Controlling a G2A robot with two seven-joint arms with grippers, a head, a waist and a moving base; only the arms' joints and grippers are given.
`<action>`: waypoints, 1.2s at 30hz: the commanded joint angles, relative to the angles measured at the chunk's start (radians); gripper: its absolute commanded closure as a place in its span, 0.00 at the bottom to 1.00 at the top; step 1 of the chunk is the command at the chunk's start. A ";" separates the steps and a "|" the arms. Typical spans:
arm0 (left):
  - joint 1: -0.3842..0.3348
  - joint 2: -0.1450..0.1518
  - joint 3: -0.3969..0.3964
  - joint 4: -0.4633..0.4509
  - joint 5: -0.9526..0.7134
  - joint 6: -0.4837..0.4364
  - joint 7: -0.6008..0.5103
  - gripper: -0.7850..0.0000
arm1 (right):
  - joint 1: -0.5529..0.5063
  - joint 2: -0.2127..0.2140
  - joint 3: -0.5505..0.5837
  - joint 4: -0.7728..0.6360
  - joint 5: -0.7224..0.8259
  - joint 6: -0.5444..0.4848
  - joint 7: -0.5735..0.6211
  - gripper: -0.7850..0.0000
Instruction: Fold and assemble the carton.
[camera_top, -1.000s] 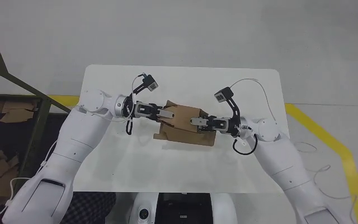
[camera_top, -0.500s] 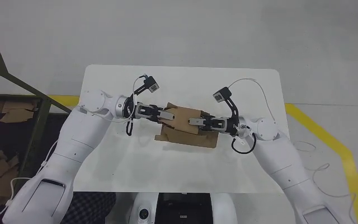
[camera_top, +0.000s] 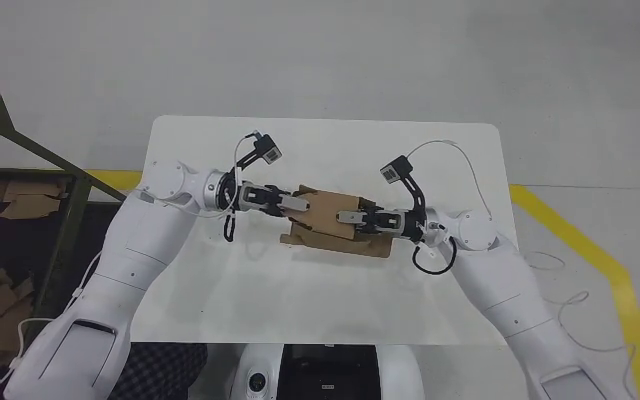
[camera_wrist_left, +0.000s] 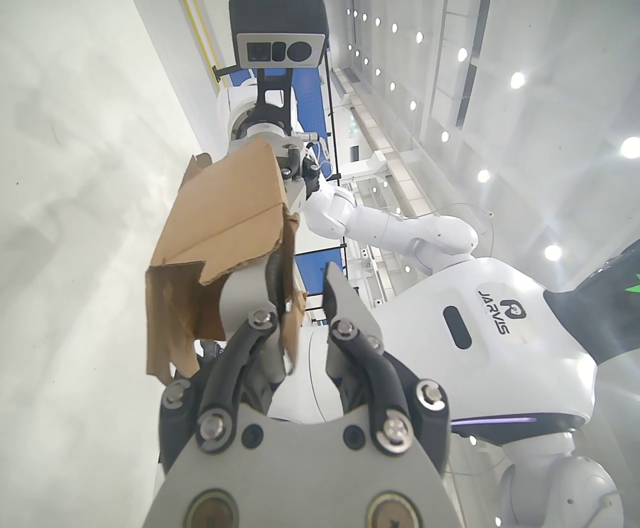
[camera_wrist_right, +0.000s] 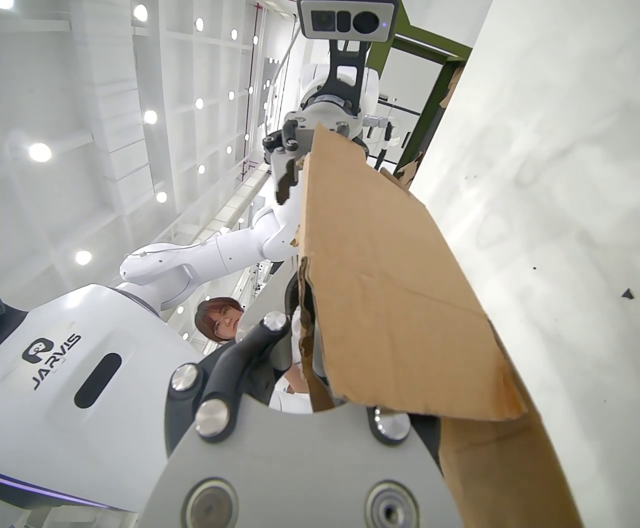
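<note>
Over the middle of the white rectangular table (camera_top: 200, 290), the brown corrugated cardboard carton (camera_top: 335, 232) was partly folded between both arms. The left gripper (camera_top: 299, 203) stood partly spread at its left end, with a flap edge loose between the fingers (camera_wrist_left: 342, 305). The right gripper (camera_top: 345, 216) was clamped on the right-hand panel.

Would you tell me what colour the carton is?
The carton is plain brown; right wrist view shows it best.

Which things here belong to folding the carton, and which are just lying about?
Belong to the job: carton, left gripper, right gripper, table.
Lying about: cardboard scraps beside the table, yellow floor line.
</note>
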 joint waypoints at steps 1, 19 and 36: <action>0.001 0.000 -0.003 0.000 -0.004 0.001 -0.003 0.12 | 0.001 0.000 -0.001 0.001 -0.009 0.002 -0.007 1.00; 0.021 0.005 -0.047 -0.038 -0.084 0.015 -0.023 0.45 | 0.007 -0.007 -0.018 0.017 -0.135 0.044 -0.126 1.00; -0.002 -0.009 0.011 -0.074 0.005 0.019 0.021 0.52 | 0.018 -0.018 -0.050 0.004 -0.141 0.046 -0.119 1.00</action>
